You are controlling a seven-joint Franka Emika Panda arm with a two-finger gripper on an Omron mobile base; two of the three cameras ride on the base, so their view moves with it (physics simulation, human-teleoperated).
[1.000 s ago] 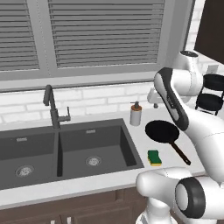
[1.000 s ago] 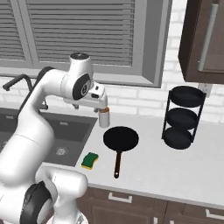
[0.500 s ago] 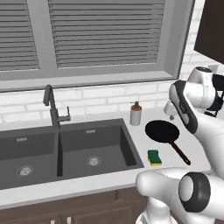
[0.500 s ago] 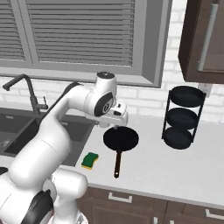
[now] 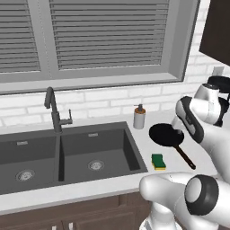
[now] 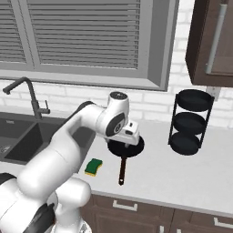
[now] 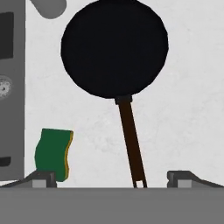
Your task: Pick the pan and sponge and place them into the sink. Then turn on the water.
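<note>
My gripper (image 7: pixel 112 177) is open above the pan (image 7: pixel 114 48), fingers straddling its handle (image 7: pixel 131 142), not touching. Pan sits on the counter (image 7: pixel 183 109) right of the sink (image 5: pixel 67 155); sponge (image 7: pixel 53 153) beside it.

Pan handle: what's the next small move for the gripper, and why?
Probably lower straight down onto the pan handle. In the hand view the open gripper already straddles the handle's end, and the pan lies flat on the counter, untouched, beside the sponge.

White brick wall (image 5: pixel 112 101) behind a grey-framed window (image 5: pixel 112 40) (blinds closed) — pale counter (image 6: pixel 182 173), dark wood cabinets (image 6: pixel 211 41) above.
</note>
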